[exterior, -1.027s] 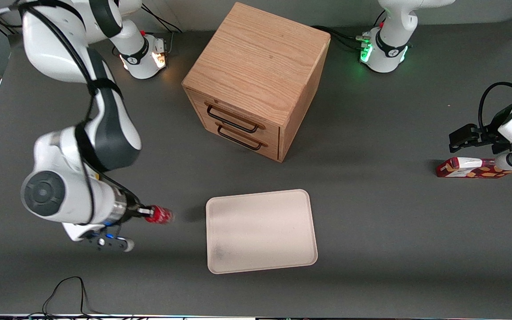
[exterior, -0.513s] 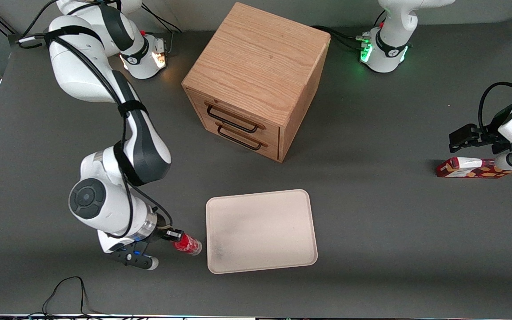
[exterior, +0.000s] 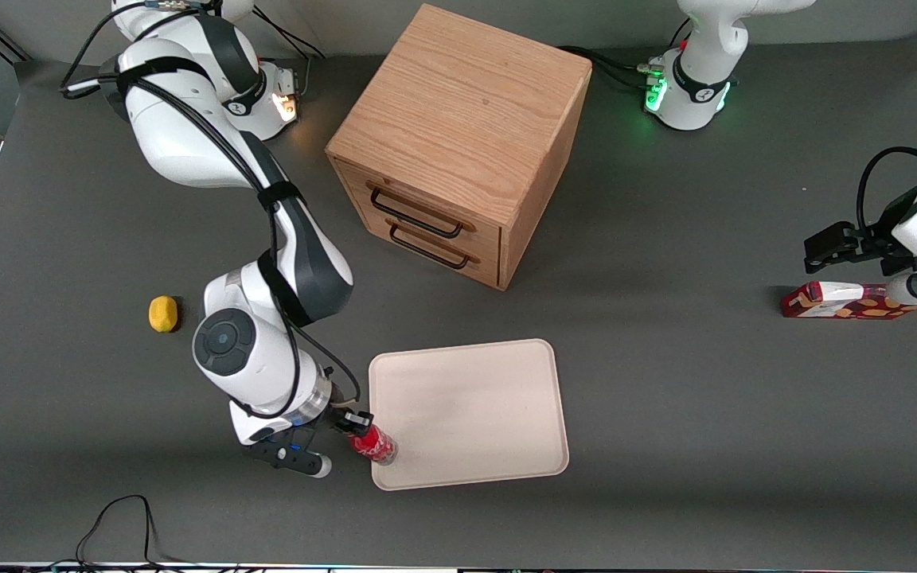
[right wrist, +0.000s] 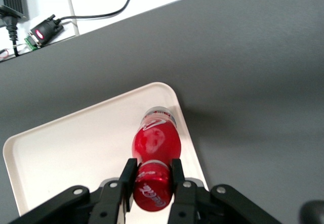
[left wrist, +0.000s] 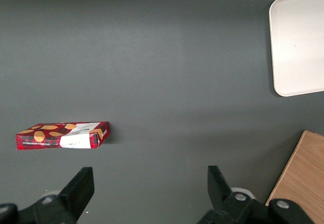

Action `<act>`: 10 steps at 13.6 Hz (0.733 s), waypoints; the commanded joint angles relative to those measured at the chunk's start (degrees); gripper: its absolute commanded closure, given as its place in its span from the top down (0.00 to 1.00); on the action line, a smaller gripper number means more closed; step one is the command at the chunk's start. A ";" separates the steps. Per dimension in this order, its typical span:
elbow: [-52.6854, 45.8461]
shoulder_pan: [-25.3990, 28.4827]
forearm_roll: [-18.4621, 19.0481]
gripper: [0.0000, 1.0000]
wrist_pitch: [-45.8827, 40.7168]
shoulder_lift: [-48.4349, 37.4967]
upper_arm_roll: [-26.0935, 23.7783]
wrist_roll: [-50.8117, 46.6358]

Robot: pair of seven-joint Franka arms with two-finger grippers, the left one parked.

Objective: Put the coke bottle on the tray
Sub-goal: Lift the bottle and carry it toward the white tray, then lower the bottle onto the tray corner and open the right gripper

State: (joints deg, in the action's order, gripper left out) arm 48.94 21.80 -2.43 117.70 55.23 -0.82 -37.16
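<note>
My right gripper (exterior: 353, 426) is shut on the red cap of the coke bottle (exterior: 373, 447). It holds the bottle just above the corner of the cream tray (exterior: 474, 414) that lies nearest the front camera, at the working arm's end. In the right wrist view the black fingers (right wrist: 127, 178) clamp the cap, and the red bottle (right wrist: 154, 140) hangs over the tray's rim (right wrist: 190, 143), its clear base downward. The tray holds nothing else.
A wooden drawer cabinet (exterior: 458, 143) stands farther from the front camera than the tray. A yellow lemon (exterior: 162, 313) lies on the table toward the working arm's end. A red-and-white patterned carton (exterior: 840, 301) lies toward the parked arm's end; it also shows in the left wrist view (left wrist: 63, 135).
My right arm has carried the bottle toward the tray, from the bare table to over the tray's near corner. The lemon has come into view from under the arm.
</note>
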 commanded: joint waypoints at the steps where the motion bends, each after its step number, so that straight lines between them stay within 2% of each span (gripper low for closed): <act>1: -2.97 0.87 0.85 0.00 1.66 1.81 0.30 -1.78; 10: -1.13 1.67 1.55 0.00 5.70 3.04 0.30 -2.74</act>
State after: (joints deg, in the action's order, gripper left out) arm 48.75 23.21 -1.87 121.78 57.52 -0.70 -38.37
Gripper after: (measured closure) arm 0.683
